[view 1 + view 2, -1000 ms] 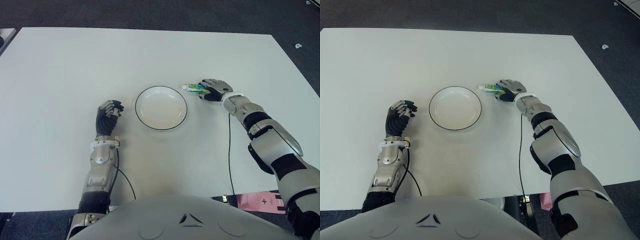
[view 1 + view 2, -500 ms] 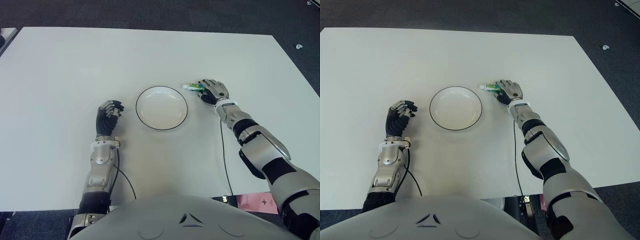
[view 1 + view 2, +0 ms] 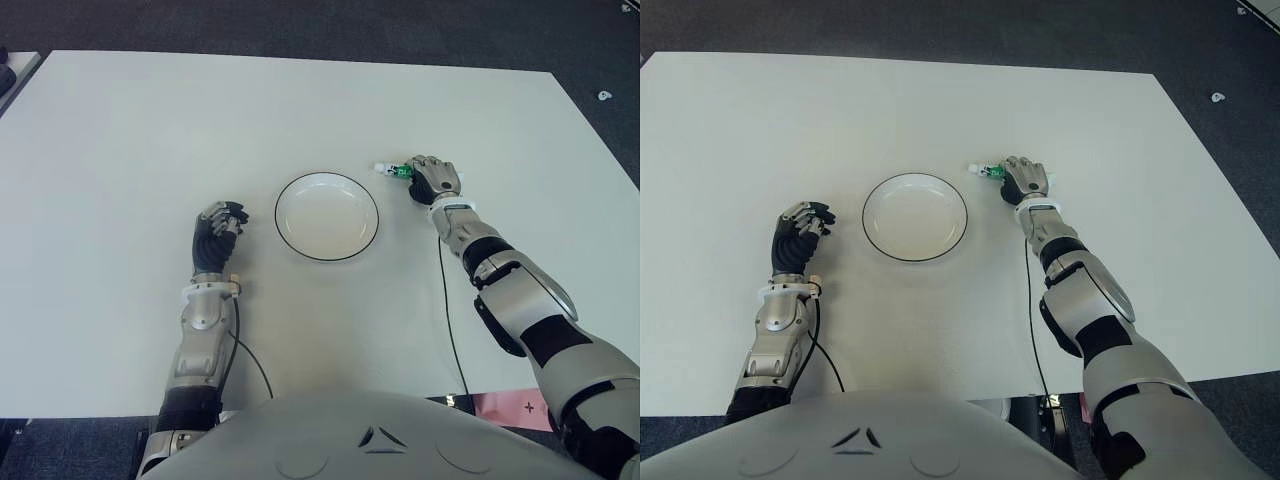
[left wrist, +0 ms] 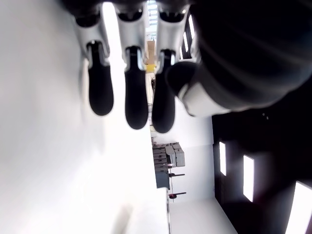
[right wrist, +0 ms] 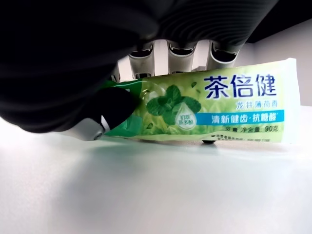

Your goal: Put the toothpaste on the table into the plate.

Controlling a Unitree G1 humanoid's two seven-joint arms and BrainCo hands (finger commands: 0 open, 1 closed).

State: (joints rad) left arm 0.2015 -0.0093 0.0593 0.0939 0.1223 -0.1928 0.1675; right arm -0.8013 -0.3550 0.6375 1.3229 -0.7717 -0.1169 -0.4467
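Left of centre in the eye views, the left robot hand point(image 3: 218, 226) shows on the white desk point(image 3: 120, 140), beside the plate's left side and apart from it. Its dark fingers point(image 4: 126, 92) are curled downward and hold nothing; in its own wrist view the fingertips hang close over the bright desk surface, though whether they touch it cannot be told.

At the middle of the frame sits the plate point(image 3: 327, 216), a round white dish with a thin dark rim, lying flat on the desk with nothing in it.

Just to the upper right of the plate is the toothpaste point(image 3: 392, 170), a small green and white tube lying on its side on the desk, outside the plate and near its rim. Its white cap end points toward the left of the frame and pokes out past the fingers.

Over the tube's other end is the right robot hand point(image 3: 434, 180), its arm running down toward the lower right corner of the frame. In the right wrist view the fingers point(image 5: 179, 52) are still closing around the toothpaste point(image 5: 214, 108) from behind while the dark thumb point(image 5: 109, 108) is in front of it, so the tube is not yet firmly pinched between them. The tube's lower edge lies along the desk, level with it.
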